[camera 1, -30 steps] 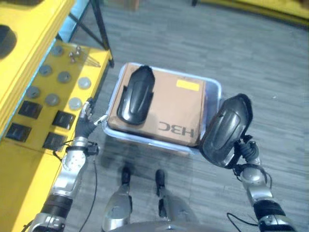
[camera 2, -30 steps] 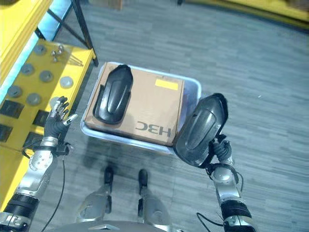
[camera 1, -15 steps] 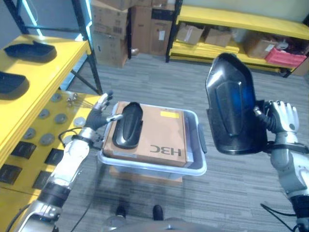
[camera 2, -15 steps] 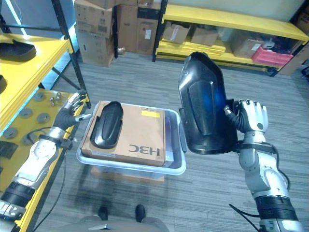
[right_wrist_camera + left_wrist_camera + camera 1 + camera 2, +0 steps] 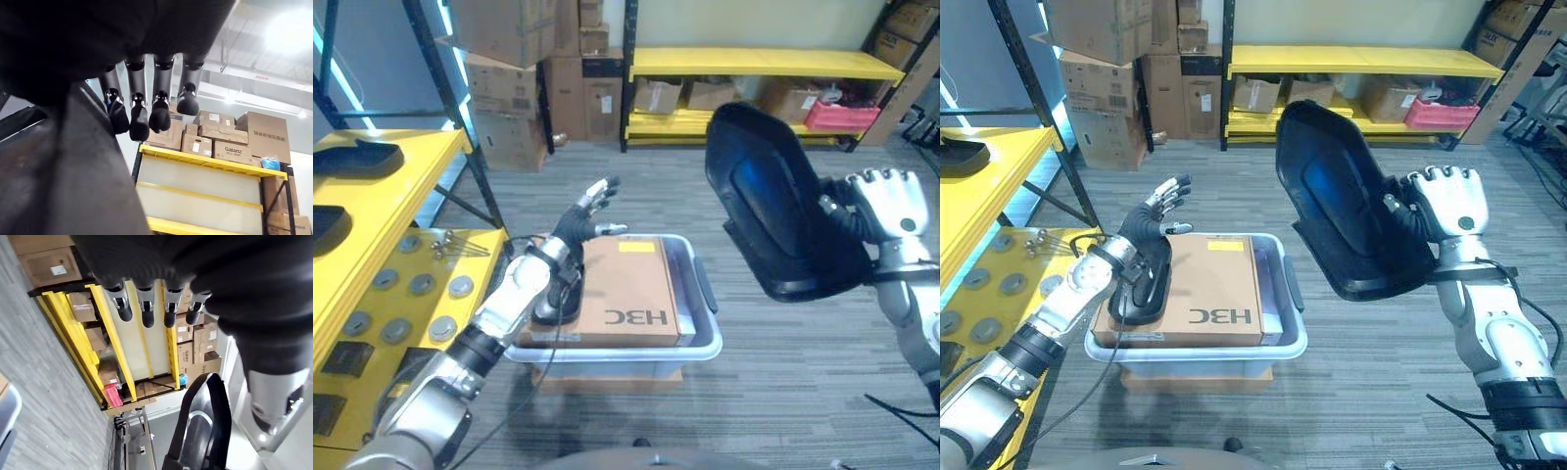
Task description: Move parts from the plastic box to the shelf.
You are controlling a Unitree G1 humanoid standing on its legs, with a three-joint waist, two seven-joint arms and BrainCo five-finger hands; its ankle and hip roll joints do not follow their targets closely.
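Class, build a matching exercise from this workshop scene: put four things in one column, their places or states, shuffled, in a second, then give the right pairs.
Things
1. large black part
2. small black part
3. cardboard box
4. left robot hand

Places or states
A. open, above the plastic box
B. lying on the cardboard box
C. held up by the right robot hand
D. sitting in the plastic box

Pairs: 1-C, 2-B, 3-D, 4-A

Count: black parts, four — one held (image 5: 1351, 211), one on cardboard box, two on yellow shelf. Plastic box (image 5: 1288, 333): one.
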